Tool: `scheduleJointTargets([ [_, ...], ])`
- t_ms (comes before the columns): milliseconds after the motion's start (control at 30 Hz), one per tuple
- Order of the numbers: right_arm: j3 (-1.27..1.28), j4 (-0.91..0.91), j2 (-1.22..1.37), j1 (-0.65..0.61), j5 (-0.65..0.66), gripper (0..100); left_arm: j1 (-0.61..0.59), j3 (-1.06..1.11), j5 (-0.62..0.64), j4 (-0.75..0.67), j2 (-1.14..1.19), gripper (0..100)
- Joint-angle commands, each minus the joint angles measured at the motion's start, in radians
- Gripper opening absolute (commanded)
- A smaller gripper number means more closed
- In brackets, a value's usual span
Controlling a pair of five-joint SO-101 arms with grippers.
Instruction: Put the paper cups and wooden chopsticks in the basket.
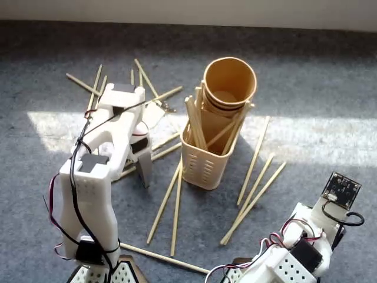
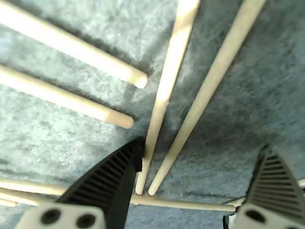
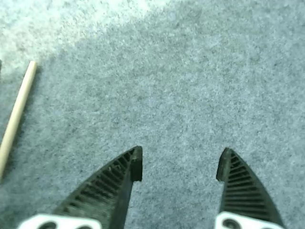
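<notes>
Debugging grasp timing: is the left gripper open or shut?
Open. The left gripper has its fingers wide apart in its wrist view, over loose chopsticks on the carpet; nothing is clamped between them.

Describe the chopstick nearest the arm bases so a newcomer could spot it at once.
Find the cream basket holding stacked paper cups on the grey carpet. From it, come toward the left arm's base to a lone chopstick. It lies crosswise, running from that base toward the right arm, while its neighbours point toward the basket.
</notes>
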Motion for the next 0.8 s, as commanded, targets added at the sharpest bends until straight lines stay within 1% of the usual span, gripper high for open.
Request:
scheduleJointTargets([
  [0,0.13,0.005,0.007,-0.005,-0.006,25.5,-0.008,0.077,-0.003,-0.121,-0.012,35],
  [67,0.13,0.005,0.007,-0.005,-0.006,25.5,0.001,0.071,0.041,-0.13,-0.007,28],
  [133,0.13,0.005,0.007,-0.005,-0.006,25.5,0.013,0.051,0.092,-0.138,-0.004,17],
  [200,0.13,0.005,0.007,-0.005,-0.006,25.5,0.019,0.03,0.141,-0.152,-0.004,2],
  [233,0.13,0.005,0.007,-0.005,-0.006,25.5,0.019,0.024,0.172,-0.176,-0.004,0],
  [267,0.13,0.005,0.007,-0.005,-0.006,25.5,0.019,0.021,0.21,-0.196,-0.004,3],
  [300,0.13,0.005,0.007,-0.005,-0.006,25.5,0.019,0.018,0.245,-0.216,-0.004,3],
  [333,0.13,0.005,0.007,-0.004,-0.006,25.5,0.019,0.018,0.273,-0.236,-0.004,1],
  [400,0.13,0.005,0.007,-0.004,-0.006,25.5,0.019,0.012,0.322,-0.258,-0.004,1],
  [600,0.13,0.005,0.007,-0.004,-0.006,25.5,0.018,0.007,0.428,-0.262,-0.015,0],
  [667,0.13,0.005,0.007,-0.004,-0.006,25.5,0.01,-0.042,0.456,-0.244,-0.028,0],
  [767,0.13,0.005,0.007,-0.004,-0.006,25.5,-0.008,-0.137,0.496,-0.172,-0.084,0],
])
